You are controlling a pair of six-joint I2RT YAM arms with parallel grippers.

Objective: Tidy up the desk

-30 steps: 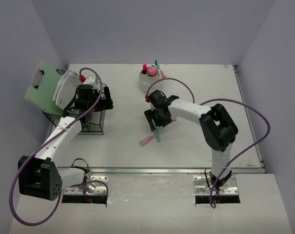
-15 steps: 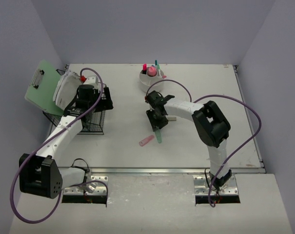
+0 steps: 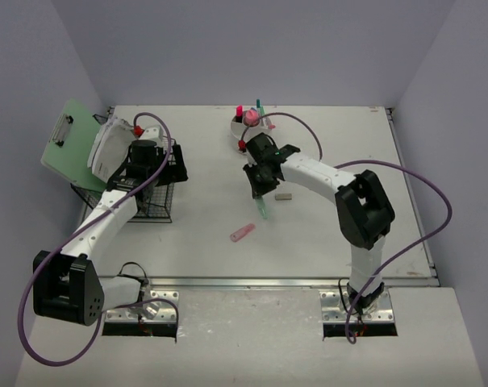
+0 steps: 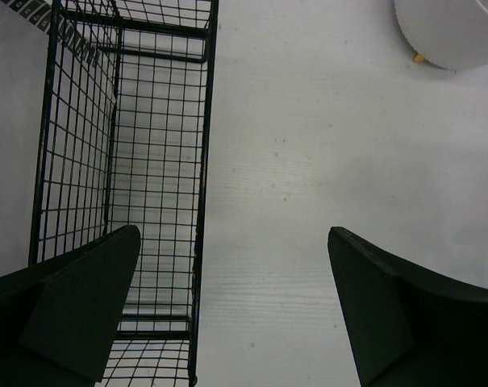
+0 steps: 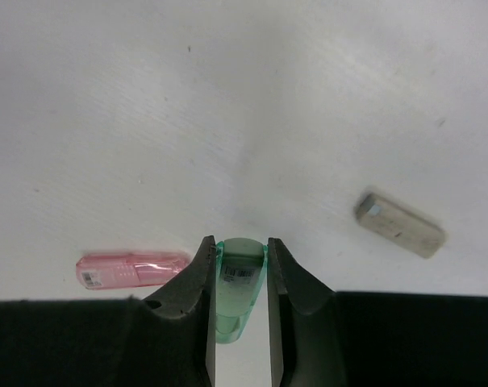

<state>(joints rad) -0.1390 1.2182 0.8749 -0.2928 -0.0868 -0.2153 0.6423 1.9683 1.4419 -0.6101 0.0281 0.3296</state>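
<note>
Lavender walls box in the off-white rectangular desk point(image 3: 348, 234), which fills most of the top view. The right gripper point(image 5: 240, 258) is clamped on a translucent green plastic marker point(image 5: 239, 284). A pink plastic marker point(image 5: 131, 269) and a small grey block point(image 5: 400, 224) lie nearby on the desk. The left gripper point(image 4: 234, 234) is spread wide over the edge of a black wire basket point(image 4: 203, 161).

desk point(image 5: 106, 97): matt, smooth | basket point(image 4: 202, 161): black wire metal | green highlighter point(image 5: 240, 282): translucent glossy plastic

green marker point(image 5: 239, 294) sits partly covered by the right gripper point(image 5: 239, 244), label too tiny to read, and the white bowl point(image 4: 453, 32) is cropped top-right.
</note>
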